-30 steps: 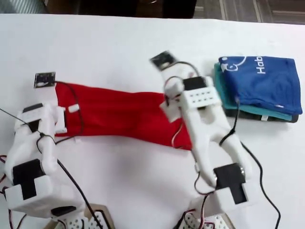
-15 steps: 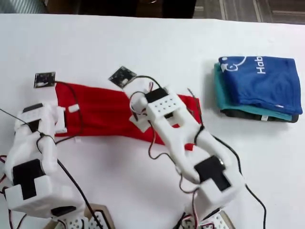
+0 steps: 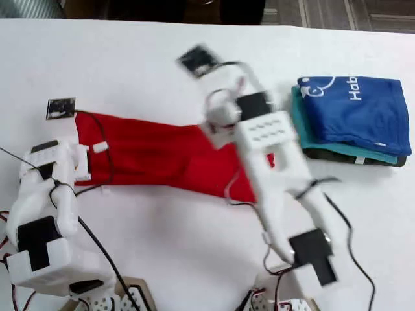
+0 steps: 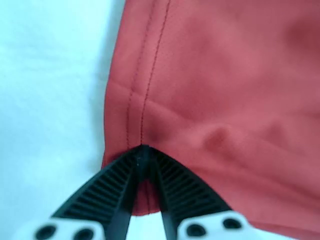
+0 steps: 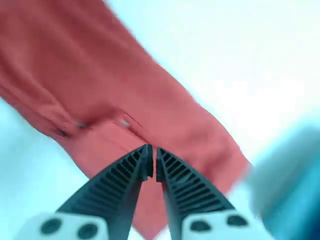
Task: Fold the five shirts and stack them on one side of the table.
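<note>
Left claw is pinched tight on the hemmed end of the red shirt, which lies as a long strip across the middle of the bench. Right claw hangs above the strip toward its other end, tips together, nothing between them. Off to the right sits the stack, blue on top, 3 layers showing. The fold, as I read it: the right claw should part, bite the cloth's full thickness at the free end, lift just clear and carry it over to the pinned hem, edges matched. If the left slackens, the strip likely drags and wrinkles.
</note>
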Available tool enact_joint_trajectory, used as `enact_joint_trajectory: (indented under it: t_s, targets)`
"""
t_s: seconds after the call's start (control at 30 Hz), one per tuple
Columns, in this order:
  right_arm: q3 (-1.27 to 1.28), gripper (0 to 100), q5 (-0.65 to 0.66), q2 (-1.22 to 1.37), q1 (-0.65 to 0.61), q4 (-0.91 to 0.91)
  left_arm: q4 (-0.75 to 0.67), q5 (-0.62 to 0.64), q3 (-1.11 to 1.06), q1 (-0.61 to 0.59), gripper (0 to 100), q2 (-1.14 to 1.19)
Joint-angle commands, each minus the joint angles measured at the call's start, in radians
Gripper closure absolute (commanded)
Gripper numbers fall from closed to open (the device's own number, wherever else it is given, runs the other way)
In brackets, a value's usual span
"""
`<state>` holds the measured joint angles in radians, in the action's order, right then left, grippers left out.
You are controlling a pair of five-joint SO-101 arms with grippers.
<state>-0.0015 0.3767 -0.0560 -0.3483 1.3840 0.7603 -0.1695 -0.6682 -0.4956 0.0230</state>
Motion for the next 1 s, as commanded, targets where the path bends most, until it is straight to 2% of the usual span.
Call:
enact_joint_trajectory:
  t_s: [0.0, 0.13, 0.27, 0.4, 0.5, 0.57, 0.73, 0.97]
  targets:
    - [0.084, 97.9, -0.002, -0.120, 0.097, 0.071, -0.015, 0.005, 0.002, 0.009, 97, -0.011]
    - [0.408, 97.9, -0.002, -0.292, 0.116, -0.038, -0.015, 0.006, 0.002, 0.009, 97, -0.011]
    - [0.841, 97.9, 0.000, -0.507, 0.174, -0.298, 0.003, 0.006, 0.013, 0.008, 97, -0.017]
    - [1.111, 97.9, 0.002, -0.644, 0.297, -0.450, 0.180, 0.048, 0.114, 0.037, 96, -0.044]
    - [1.198, 97.9, 0.068, -0.684, 0.409, -0.458, 0.385, 0.087, 0.280, 0.040, 88, -0.084]
    - [1.247, 97.9, 0.095, -0.700, 0.492, -0.496, 0.474, 0.083, 0.395, 0.031, 83, -0.089]
    - [1.349, 97.9, 0.100, -0.708, 0.670, -0.627, 0.477, 0.006, 0.573, -0.049, 80, 0.026]
    - [1.355, 97.9, 0.097, -0.707, 0.673, -0.631, 0.554, 0.000, 0.895, -0.060, 80, 0.400]
